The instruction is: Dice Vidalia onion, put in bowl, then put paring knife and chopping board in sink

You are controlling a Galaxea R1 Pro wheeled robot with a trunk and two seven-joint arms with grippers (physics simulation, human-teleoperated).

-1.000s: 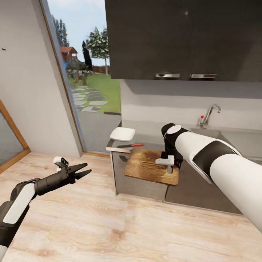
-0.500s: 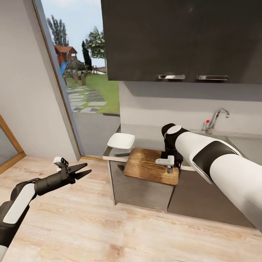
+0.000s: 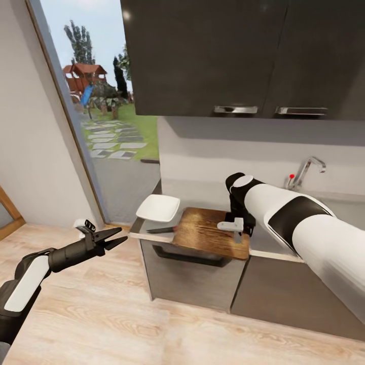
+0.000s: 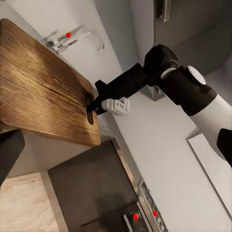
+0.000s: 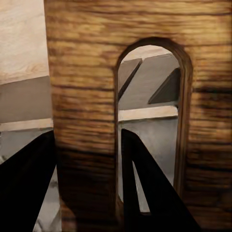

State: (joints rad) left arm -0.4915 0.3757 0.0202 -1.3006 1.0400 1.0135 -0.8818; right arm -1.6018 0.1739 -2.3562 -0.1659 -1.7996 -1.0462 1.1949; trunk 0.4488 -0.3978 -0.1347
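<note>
The right gripper [image 3: 237,234] pinches the brown, grained wooden chopping board [image 3: 205,230] at its oblong handle slot — one finger through the slot — holding it well up in the air by the grey brushed-metal countertop's front edge. Judged, this is the carry to the countertop, calling for a level lowering onto it. The left gripper [image 3: 110,238] hangs spread and empty; the glossy white squarish bowl [image 3: 157,208] sits beside the dark-bladed paring knife [image 3: 161,229].

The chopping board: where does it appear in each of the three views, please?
Head view: the chopping board is at centre, at the countertop's front edge.
Left wrist view: upper left, slot end in the right gripper.
Right wrist view: it spans the frame.
Shared landmark: its oblong handle slot, where the fingers grip.
</note>
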